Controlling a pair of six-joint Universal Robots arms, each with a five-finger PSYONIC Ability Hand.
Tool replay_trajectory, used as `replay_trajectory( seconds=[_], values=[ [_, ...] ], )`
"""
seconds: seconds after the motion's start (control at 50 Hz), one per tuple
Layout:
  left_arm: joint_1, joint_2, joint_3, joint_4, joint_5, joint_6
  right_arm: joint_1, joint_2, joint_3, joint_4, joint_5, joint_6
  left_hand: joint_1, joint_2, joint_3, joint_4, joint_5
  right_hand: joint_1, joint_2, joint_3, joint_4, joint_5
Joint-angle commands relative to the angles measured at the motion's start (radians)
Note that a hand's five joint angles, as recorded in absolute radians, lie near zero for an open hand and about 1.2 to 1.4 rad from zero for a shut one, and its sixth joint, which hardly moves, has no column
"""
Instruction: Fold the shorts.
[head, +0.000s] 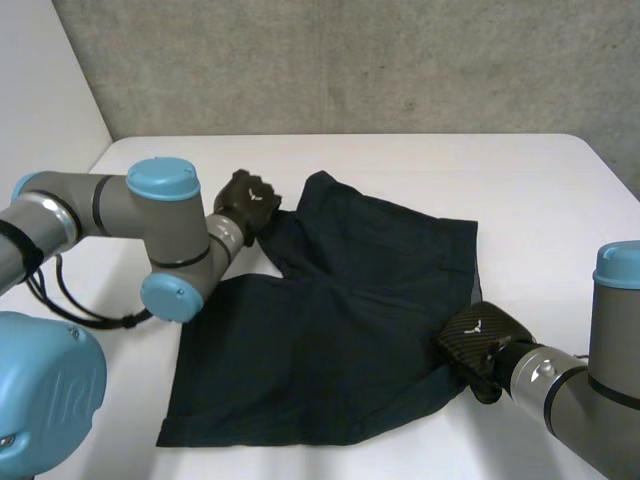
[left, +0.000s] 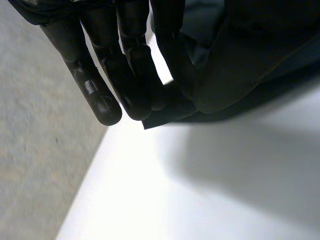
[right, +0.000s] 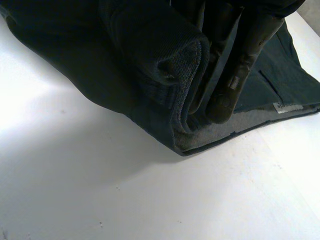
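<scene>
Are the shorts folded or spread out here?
Spread: the shorts lie largely flat on the table, no half over the other. The left hand and right hand each pinch an edge.

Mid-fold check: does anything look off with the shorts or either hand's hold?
Nothing is torn or spilled. The shorts lie skewed on the table, and the left hand pinches their far corner. At the right hand the cloth is bunched into a thick roll in the pinch, so that edge may fold unevenly.
</scene>
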Motion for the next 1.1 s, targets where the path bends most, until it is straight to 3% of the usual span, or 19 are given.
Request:
replay_trajectory(
  seconds=[0.02,0.26,0.48,0.74,0.8,0.82,0.84,0.96,1.1],
  values=[
    [-0.011,0.082,-0.125,-0.039,-0.166,-0.018,0.004,0.0,-0.001,0.0,0.002,0.0,0.259,0.205,0.21,0.205,0.262,0.426,0.226,0.201,0.204,0.23],
    [-0.073,0.094,-0.168,-0.141,-0.326,-0.026,-0.001,0.0,0.0,0.001,0.002,0.0,0.259,0.205,0.21,0.205,0.262,0.426,0.226,0.201,0.204,0.23],
    [-0.079,0.22,-0.257,-0.14,-0.351,-0.009,-0.002,0.0,0.0,0.001,0.0,0.0,0.259,0.205,0.21,0.205,0.262,0.426,0.226,0.201,0.204,0.23],
    [-0.074,0.196,-0.262,-0.138,-0.389,0.01,-0.001,-0.002,-0.001,0.001,-0.002,0.0,0.259,0.205,0.21,0.205,0.262,0.426,0.226,0.201,0.204,0.23],
    [-0.074,0.205,-0.259,-0.122,-0.383,0.004,0.001,-0.002,-0.001,0.001,-0.003,0.0,-0.281,-0.335,-0.33,-0.336,-0.278,0.426,0.226,0.201,0.204,0.23],
    [-0.073,0.217,-0.263,-0.105,-0.382,0.004,0.002,-0.002,-0.003,0.0,-0.002,0.0,-0.775,-0.829,-0.824,-0.829,-0.772,0.426,0.226,0.201,0.204,0.23],
    [-0.073,0.226,-0.263,-0.097,-0.382,0.004,0.002,-0.002,-0.004,0.0,-0.002,0.002,-0.896,-0.95,-0.945,-0.95,-0.893,0.426,0.226,0.201,0.204,0.23],
    [-0.07,0.349,-0.32,-0.075,-0.357,-0.044,0.002,-0.003,-0.015,-0.012,-0.002,0.009,-0.935,-0.989,-0.984,-0.99,-0.932,0.426,0.226,0.201,0.204,0.23],
    [-0.059,0.588,-0.555,-0.117,-0.237,-0.242,-0.033,-0.002,-0.047,-0.025,-0.002,0.167,-0.894,-0.948,-0.943,-0.949,-0.891,0.426,0.226,0.201,0.204,0.23]
  ],
)
